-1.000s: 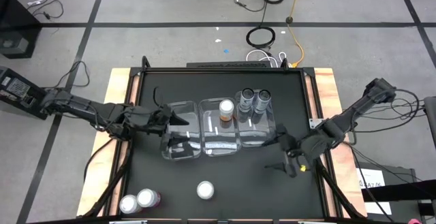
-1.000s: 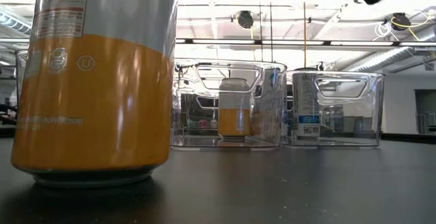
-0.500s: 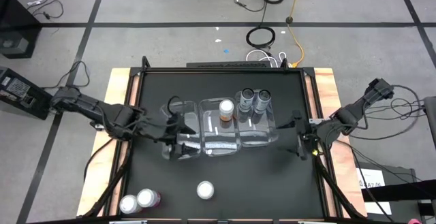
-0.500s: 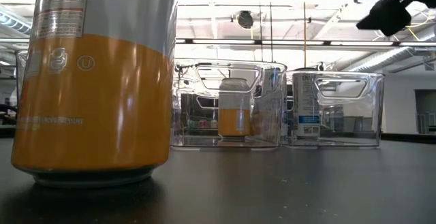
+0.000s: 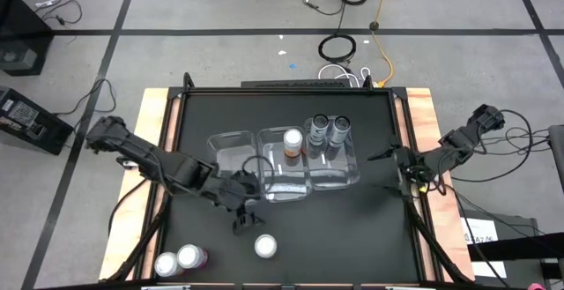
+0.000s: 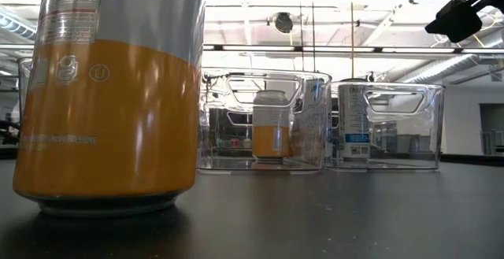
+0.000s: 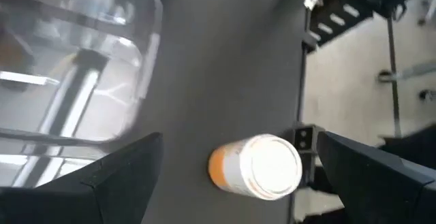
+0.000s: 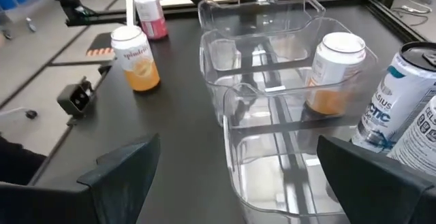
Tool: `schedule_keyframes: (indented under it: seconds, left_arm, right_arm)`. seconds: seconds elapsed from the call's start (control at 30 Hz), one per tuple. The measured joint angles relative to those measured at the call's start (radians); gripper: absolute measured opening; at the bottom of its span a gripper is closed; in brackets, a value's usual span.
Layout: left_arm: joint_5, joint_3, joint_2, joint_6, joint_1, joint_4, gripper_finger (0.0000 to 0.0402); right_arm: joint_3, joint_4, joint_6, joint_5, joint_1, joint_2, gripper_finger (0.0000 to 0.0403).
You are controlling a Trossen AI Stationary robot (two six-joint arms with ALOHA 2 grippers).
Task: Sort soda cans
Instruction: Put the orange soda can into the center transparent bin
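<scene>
Left gripper [image 5: 244, 217] jaws spread wide and empty, hovering just beside the loose orange can [image 5: 265, 246] standing upright on the table [image 5: 352, 246] near the front edge. Can looks rigid, smooth, likely slippery and tippy, so pinch mid-body across the round wall; right gripper [image 5: 394, 156] also spread, waiting beside the bins [image 5: 236, 153]

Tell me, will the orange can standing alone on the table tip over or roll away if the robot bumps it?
The loose orange can stands upright on its flat base, so a gentle nudge would probably just slide it on the smooth black table. It is tall and narrow, so a knock near its top might tip it. Once on its round side, it would likely roll.
</scene>
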Motion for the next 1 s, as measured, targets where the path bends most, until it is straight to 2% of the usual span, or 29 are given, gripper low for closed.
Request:
schedule_keyframes:
  seconds: [0.47, 0.73, 1.0]
  left_arm:
    - [0.02, 0.178, 0.193, 0.002, -0.033, -0.176, 0.0396]
    - [0.02, 0.199, 0.206, -0.006, -0.067, -0.207, 0.0396]
    - [0.012, 0.199, 0.206, -0.129, -0.093, -0.201, 0.0396]
  right_arm:
    - [0.0, -0.005, -0.001, -0.021, 0.0, -0.019, 0.0389]
    - [0.0, -0.009, 0.003, -0.008, 0.0, -0.019, 0.0389]
    - [0.0, -0.011, 0.003, -0.008, 0.0, -0.019, 0.0389]
